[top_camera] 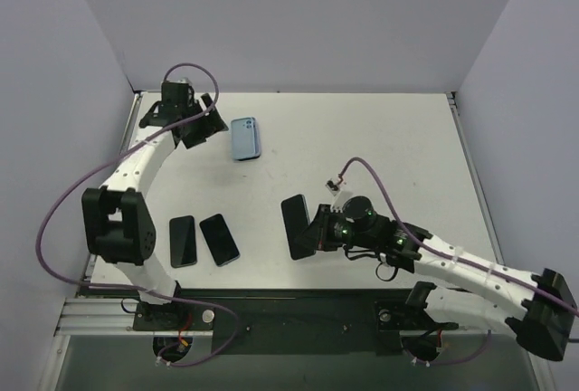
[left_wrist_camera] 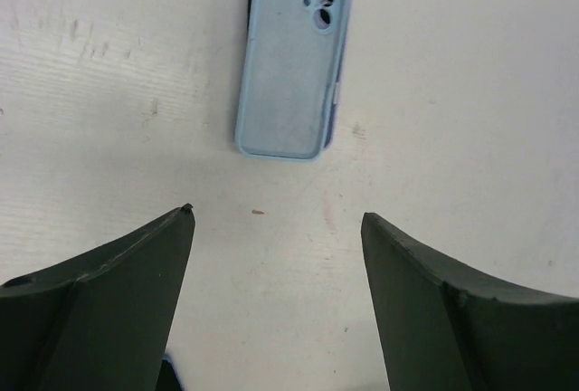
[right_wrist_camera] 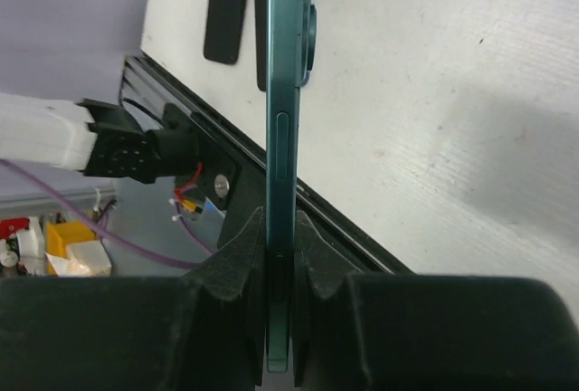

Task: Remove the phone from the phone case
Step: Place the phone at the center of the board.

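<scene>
White tabletop (top_camera: 380, 138) is carrying the blue phone case (left_wrist_camera: 291, 61) lengthwise, straight ahead of the released left end effector (left_wrist_camera: 276, 213); the right end effector (right_wrist_camera: 280, 228) is clenching a teal phone (right_wrist_camera: 282, 65) edge-up.

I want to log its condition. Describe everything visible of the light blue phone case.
The light blue phone case lies on top of something darker on the white table, back side up. It looks matte and soft, like silicone, with rounded corners. A camera cutout with two round openings sits in one far corner. A dark edge peeks out along one long side; whether a phone is inside cannot be told. No gripper touches it: the open left gripper is short of it.
</scene>
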`<action>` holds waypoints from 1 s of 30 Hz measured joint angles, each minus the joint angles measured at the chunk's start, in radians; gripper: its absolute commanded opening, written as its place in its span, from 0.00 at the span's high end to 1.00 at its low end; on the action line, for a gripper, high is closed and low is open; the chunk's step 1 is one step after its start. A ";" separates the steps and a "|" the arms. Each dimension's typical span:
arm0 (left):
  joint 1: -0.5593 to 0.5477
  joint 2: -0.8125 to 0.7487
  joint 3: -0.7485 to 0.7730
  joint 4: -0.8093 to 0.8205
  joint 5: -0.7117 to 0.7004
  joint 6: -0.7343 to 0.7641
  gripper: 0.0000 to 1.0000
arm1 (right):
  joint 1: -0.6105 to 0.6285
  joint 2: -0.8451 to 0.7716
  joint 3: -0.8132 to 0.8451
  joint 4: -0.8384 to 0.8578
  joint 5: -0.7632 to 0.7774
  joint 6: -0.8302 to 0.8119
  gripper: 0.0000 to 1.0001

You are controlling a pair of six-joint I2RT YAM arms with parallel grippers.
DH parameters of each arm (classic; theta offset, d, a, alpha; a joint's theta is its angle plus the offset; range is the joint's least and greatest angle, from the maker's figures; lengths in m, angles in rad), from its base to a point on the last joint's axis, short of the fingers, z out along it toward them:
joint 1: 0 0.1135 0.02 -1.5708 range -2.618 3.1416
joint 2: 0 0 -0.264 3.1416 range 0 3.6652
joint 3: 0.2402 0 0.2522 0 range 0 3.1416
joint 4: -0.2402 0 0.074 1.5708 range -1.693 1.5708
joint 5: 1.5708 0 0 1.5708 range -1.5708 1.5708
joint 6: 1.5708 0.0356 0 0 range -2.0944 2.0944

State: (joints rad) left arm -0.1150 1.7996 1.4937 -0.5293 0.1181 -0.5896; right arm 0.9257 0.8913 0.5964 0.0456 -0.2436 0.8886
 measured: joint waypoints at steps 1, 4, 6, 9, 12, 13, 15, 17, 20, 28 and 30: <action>0.000 -0.060 -0.016 0.002 -0.009 0.009 0.15 | 0.024 0.066 0.003 0.031 0.006 0.000 1.00; 0.001 -0.260 -0.068 0.029 -0.029 0.045 0.15 | 0.067 0.249 0.027 0.116 0.010 0.000 1.00; 0.000 -0.393 -0.110 0.077 -0.040 0.074 0.15 | 0.087 0.387 0.055 0.190 0.003 0.001 1.00; -0.002 -0.535 -0.190 0.165 -0.066 0.113 0.15 | 0.101 0.563 0.116 0.280 -0.009 0.005 1.00; -0.008 -0.613 -0.303 0.229 -0.103 0.143 0.15 | 0.118 0.706 0.181 0.356 -0.010 0.013 1.00; -0.010 -0.620 -0.328 0.236 -0.111 0.150 0.15 | 0.126 0.740 0.199 0.373 -0.011 0.019 1.00; -0.011 -0.612 -0.366 0.240 -0.114 0.155 0.16 | 0.138 0.787 0.219 0.411 -0.013 0.026 1.00; -0.011 -0.598 -0.381 0.239 -0.114 0.159 0.16 | 0.146 0.825 0.235 0.439 -0.018 0.028 1.00; -0.011 -0.599 -0.390 0.245 -0.114 0.161 0.16 | 0.150 0.860 0.252 0.445 -0.022 0.020 1.00; -0.011 -0.634 -0.400 0.273 -0.114 0.162 0.16 | 0.126 0.923 0.279 0.436 -0.014 -0.030 1.00; -0.011 -0.638 -0.403 0.280 -0.114 0.162 0.16 | 0.115 0.936 0.283 0.439 -0.019 -0.026 1.00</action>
State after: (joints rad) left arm -0.1257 1.1618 1.0904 -0.2497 0.0040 -0.4278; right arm 1.0409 1.8275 0.8795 0.4843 -0.2630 0.8631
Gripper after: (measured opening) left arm 0.845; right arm 0.059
